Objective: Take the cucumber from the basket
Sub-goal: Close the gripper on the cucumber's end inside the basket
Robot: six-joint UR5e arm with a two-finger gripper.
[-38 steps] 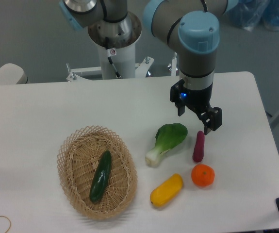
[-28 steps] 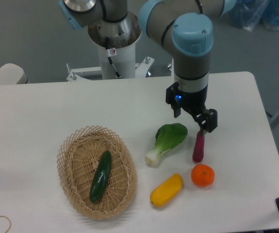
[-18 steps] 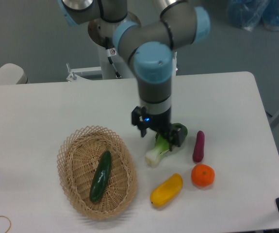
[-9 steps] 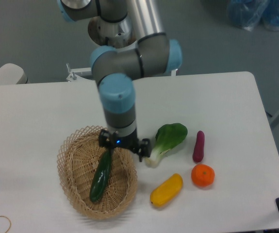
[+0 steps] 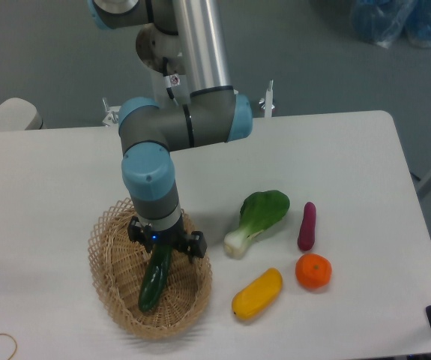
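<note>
The dark green cucumber (image 5: 154,281) lies lengthwise in the tan wicker basket (image 5: 107,259) at the front left of the table. My gripper (image 5: 165,244) hangs straight down over the basket, right above the cucumber's upper end, which it hides. Its two fingers stand spread to either side of the cucumber, so it is open. I cannot tell whether the fingers touch the cucumber.
To the right of the basket lie a bok choy (image 5: 258,217), a purple eggplant (image 5: 306,225), an orange (image 5: 313,271) and a yellow vegetable (image 5: 258,293). The arm's base column (image 5: 176,75) stands behind the table. A thin wire loop (image 5: 5,343) lies at the front left corner.
The arm has swung left from above the eggplant, passed over the bok choy, and come down over the basket onto the cucumber's upper end. The produce has not moved.
</note>
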